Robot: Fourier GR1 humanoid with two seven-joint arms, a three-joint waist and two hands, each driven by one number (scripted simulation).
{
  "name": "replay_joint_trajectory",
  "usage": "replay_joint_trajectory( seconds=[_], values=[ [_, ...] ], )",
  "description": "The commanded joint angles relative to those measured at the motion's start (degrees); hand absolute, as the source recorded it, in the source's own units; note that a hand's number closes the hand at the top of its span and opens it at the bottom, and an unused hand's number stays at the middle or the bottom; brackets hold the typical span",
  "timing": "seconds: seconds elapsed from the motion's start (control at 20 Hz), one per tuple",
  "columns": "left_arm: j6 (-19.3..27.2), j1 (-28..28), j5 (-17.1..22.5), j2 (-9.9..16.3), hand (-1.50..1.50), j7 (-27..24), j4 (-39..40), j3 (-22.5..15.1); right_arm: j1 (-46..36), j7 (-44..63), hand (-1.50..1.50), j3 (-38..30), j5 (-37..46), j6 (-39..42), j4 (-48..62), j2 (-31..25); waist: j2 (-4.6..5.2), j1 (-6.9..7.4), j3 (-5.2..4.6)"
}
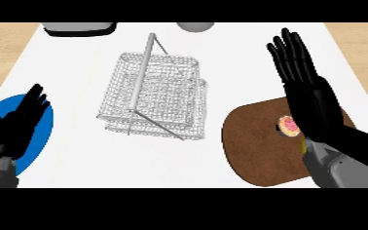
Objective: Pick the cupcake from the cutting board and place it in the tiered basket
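Right hand: the right hand [310,95] stands at about 3 o'clock of the view, fingers straight and pointing toward 12 o'clock; it holds nothing; its palm and wrist lie over the cutting board and hide part of the cupcake
Cupcake: the cupcake [287,124] sits on the board, pink-topped, peeking out at the 9 o'clock side of the right wrist; whether the hand touches it cannot be told
Cutting board: the cutting board [255,143] is brown and rounded, at about 4 o'clock of the view
Basket: the tiered basket [156,95] is wire mesh with a long handle, near the centre, at 9 o'clock of the board and apart from it
Left hand: the left hand [23,122] rests at 8 o'clock, fingers straight and up, empty, over a blue plate [45,126]
Far edge: a grey box [78,28] at 11 o'clock; a grey round thing [195,26] at 12 o'clock
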Motion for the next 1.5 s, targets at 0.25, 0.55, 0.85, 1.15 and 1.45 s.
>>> replay_joint_trajectory(
  seconds=[0.25,0.55,0.85,1.15,1.45],
  values=[
    [9.0,4.5,-10.0,-8.8,0.0,-5.5,-2.7,-8.0,4.7,1.4,1.5,-20.6,0.2,0.6,6.6,-17.5,1.29,-0.92,-0.66],
    [10.8,7.6,-11.2,-13.4,0.0,-6.5,-4.6,-11.7,15.2,0.6,-1.5,-32.6,-3.3,-16.8,15.9,-6.6,1.11,-0.77,-0.55],
    [13.9,7.3,-14.9,-16.8,0.0,-5.5,-5.1,-13.5,26.4,9.4,-1.5,-32.8,-4.5,-7.0,0.0,-12.9,1.01,0.25,-0.74],
    [13.3,9.0,-14.7,-17.7,0.0,-8.8,-3.0,-13.7,31.6,23.2,-1.5,-25.3,2.0,1.9,-1.7,-27.4,1.08,0.68,-0.93],
    [11.7,7.8,-14.4,-16.3,0.0,-8.5,-2.6,-12.8,34.0,40.8,-1.5,-19.5,13.4,-0.2,-15.1,-38.0,1.18,0.9,-1.08]
  ],
)
